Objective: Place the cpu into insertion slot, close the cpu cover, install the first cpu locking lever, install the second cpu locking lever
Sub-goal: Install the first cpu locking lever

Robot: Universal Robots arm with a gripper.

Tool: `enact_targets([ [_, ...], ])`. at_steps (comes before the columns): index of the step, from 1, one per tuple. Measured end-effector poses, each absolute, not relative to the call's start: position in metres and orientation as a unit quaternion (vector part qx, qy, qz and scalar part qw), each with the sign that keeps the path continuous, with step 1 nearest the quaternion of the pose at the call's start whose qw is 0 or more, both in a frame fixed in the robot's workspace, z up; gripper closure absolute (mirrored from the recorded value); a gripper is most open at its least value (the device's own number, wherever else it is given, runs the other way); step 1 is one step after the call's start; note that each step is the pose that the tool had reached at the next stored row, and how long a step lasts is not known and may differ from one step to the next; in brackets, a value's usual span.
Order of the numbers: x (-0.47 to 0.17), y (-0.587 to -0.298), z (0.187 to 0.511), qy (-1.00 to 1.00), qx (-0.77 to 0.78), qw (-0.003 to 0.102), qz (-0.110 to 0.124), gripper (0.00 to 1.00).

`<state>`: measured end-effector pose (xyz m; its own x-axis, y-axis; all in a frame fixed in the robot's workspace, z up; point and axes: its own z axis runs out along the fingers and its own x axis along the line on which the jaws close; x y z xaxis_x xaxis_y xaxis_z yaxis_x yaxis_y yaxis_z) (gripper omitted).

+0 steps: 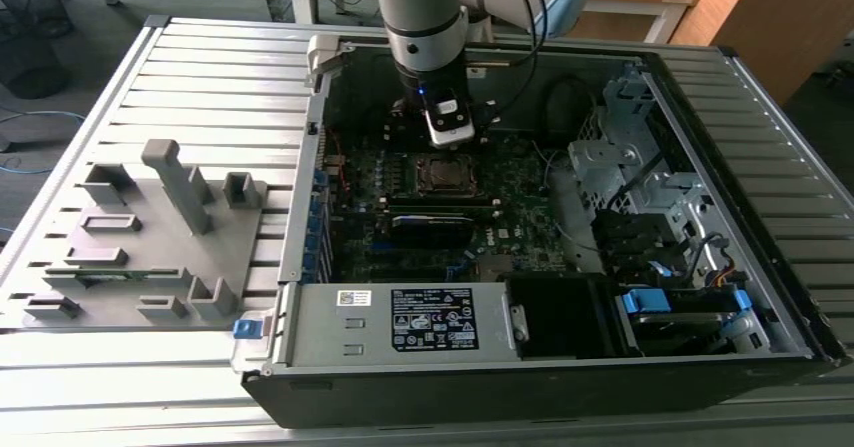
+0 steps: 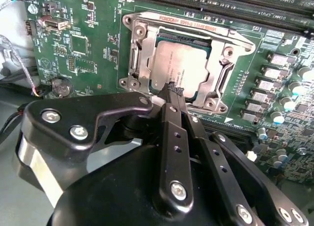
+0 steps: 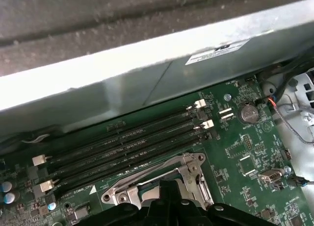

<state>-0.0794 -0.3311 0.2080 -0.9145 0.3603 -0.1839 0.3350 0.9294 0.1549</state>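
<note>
The cpu (image 2: 179, 66) lies flat in the insertion slot (image 1: 443, 174) on the green motherboard, its dull silver top showing. The cpu cover (image 2: 217, 64), a silver frame, lies down around it, with the chip visible through its window. My gripper (image 2: 171, 88) hangs just above the slot's edge, its two black fingers (image 2: 169, 133) pressed together with nothing between them. In the exterior view my gripper (image 1: 450, 132) sits over the far side of the slot inside the open computer case. In the first wrist view, part of the cover frame (image 3: 189, 169) shows beside the memory slots.
Black memory slots (image 3: 127, 147) run alongside the socket. A long black card (image 1: 430, 229) lies nearer the front. The power supply box (image 1: 400, 322) closes the front, and a drive cage (image 1: 641, 147) stands at the exterior view's right. A grey fixture tray (image 1: 134, 237) sits outside the case.
</note>
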Motion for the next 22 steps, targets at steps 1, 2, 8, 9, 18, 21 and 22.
enact_targets([
  [1,-0.079,-0.331,0.208,0.977,0.179,0.098,0.059,0.9],
  [2,-0.079,-0.331,0.208,0.978,0.179,0.089,0.057,0.9],
  [8,-0.078,-0.331,0.208,0.979,0.18,0.08,0.056,0.9],
  [9,-0.075,-0.331,0.208,0.979,0.18,0.077,0.055,0.9],
  [18,-0.061,-0.331,0.208,0.981,0.18,0.053,0.04,0.9],
  [21,-0.061,-0.331,0.208,0.982,0.18,0.051,0.027,0.9],
  [22,-0.061,-0.331,0.208,0.982,0.179,0.05,0.02,0.9],
])
